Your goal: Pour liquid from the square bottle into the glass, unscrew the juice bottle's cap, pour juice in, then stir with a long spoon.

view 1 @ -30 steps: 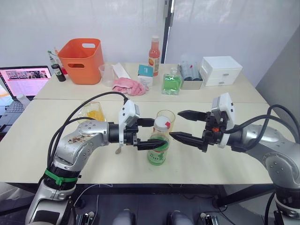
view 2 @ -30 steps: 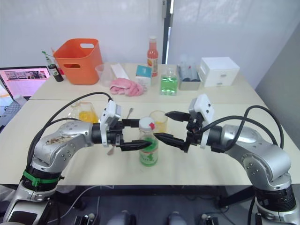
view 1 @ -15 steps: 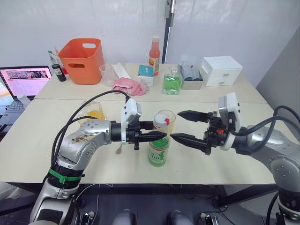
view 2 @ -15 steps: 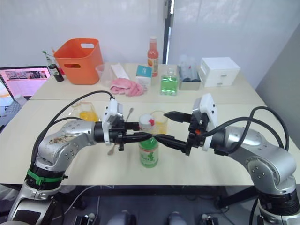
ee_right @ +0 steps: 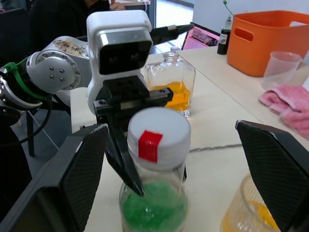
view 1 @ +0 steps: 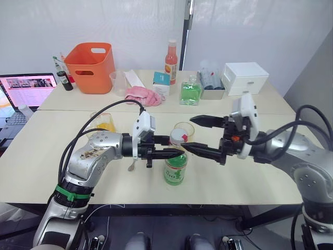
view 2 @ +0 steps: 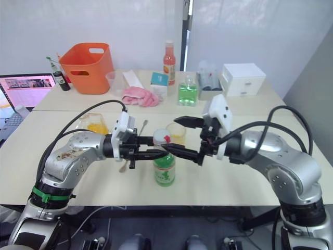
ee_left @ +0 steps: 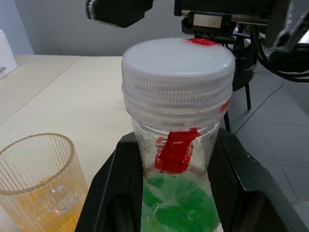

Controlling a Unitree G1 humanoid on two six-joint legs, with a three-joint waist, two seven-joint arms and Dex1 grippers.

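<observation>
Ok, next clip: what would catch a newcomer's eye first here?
The juice bottle at the front table's middle, with both arms converging on it: the left gripper clamps its neck just below the white cap, and the right gripper nears that cap, fingers wide open. Just behind stands the glass with orange-yellow liquid. On the rear table, the orange basket stands out at the left.

Lighting was bright, even and diffuse, apparently from overhead. White wall [view 1: 104, 21] was near washed out. Shadows on the table [view 1: 250, 182] were soft and faint. Laptop screen [view 1: 26, 88] glowed pink-white, slightly overexposed. Head views were sharp with mild bowing at the edges. Wrist views: the juice bottle's cap [ee_left: 177, 72] was sharp, background soft.
</observation>
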